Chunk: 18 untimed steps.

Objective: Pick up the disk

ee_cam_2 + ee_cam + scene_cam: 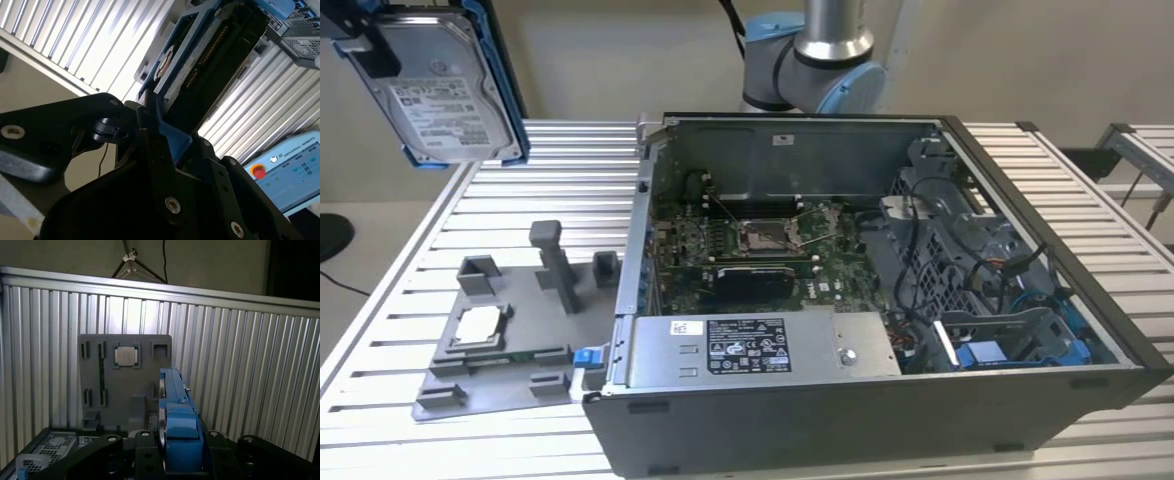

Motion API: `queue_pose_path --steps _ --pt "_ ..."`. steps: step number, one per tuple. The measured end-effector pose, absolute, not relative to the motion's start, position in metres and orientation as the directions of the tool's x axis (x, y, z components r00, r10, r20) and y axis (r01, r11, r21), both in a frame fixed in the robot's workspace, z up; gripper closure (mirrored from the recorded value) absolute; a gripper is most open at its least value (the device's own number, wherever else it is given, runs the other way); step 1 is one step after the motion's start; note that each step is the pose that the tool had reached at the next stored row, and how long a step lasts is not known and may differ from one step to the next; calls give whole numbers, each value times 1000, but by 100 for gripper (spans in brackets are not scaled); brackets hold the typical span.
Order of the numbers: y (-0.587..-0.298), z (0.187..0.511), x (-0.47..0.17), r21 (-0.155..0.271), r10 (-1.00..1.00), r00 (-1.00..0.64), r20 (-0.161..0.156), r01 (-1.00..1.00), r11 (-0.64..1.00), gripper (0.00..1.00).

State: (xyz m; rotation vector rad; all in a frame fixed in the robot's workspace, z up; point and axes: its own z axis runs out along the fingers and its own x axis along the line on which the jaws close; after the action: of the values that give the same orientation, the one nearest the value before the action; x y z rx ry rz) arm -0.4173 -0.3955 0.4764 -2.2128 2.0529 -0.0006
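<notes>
Claw (181, 445) clamped on the blue-framed edge of the disk (447, 95), which hangs label outward at the exterior view's upper left, clear of the slatted table (547, 180). Beneath: grey fixture plate (454, 395) bearing a square chip (478, 325); beside it, an open computer case (854, 420)

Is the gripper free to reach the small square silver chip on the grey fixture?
Probably not: the gripper is shut on the blue-framed silver-grey metal disk, though nothing covers the chip.
</notes>
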Motion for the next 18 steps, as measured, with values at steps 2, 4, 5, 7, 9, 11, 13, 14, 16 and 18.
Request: queue_pose_path --steps 2,4,5,7,9,11,13,14,16,18 --pt "-395 477 -417 -91 -993 78 -83 -993 -71 100" --pt "-396 477 -417 -91 -993 78 -83 -993 -71 100" --pt "-395 478 -417 -91 -993 78 -83 -993 -71 100" --pt "-396 479 -417 -91 -993 78 -83 -993 -71 100" --pt "-396 481 -417 -91 -993 78 -83 -993 -70 100" --pt "-396 485 -417 -92 -994 77 -84 -993 -69 100" --pt "-396 488 -417 -91 -994 77 -84 -993 -69 100" --pt "-396 489 -417 -92 -994 77 -84 -993 -69 100" --pt "-396 489 -417 -92 -994 77 -84 -993 -69 100" --pt "-396 489 -417 -92 -994 77 -83 -993 -69 100"
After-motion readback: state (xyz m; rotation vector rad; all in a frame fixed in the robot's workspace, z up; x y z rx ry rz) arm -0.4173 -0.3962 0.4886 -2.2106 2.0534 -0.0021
